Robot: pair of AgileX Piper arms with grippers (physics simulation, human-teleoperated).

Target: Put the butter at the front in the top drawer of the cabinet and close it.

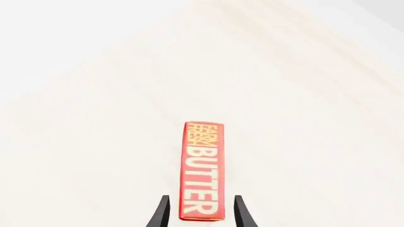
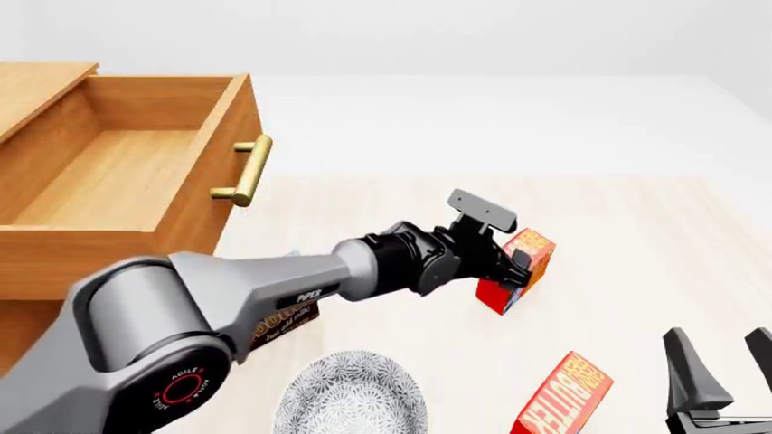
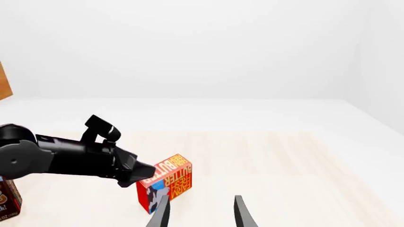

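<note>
Two red butter cartons show in the front view. One [image 2: 565, 398] stands at the table's front, near my right gripper [image 2: 724, 366], which is open and empty. The other [image 2: 526, 258] stands tilted farther back, at my left gripper [image 2: 513, 271]. In the left wrist view this carton [image 1: 202, 165] sits between the two fingers [image 1: 162, 213], with a narrow gap on each side. It also shows in the right wrist view [image 3: 167, 182]. The cabinet [image 2: 36, 90] stands at the left with its top drawer [image 2: 108, 258] pulled open and empty, brass handle [image 2: 245, 172] facing right.
A patterned white-grey plate [image 2: 350, 398] lies at the front under my left arm. A brown box [image 3: 6, 201] shows at the edge of the right wrist view, behind my left arm. The pale wooden table [image 2: 652, 235] stretches to the right.
</note>
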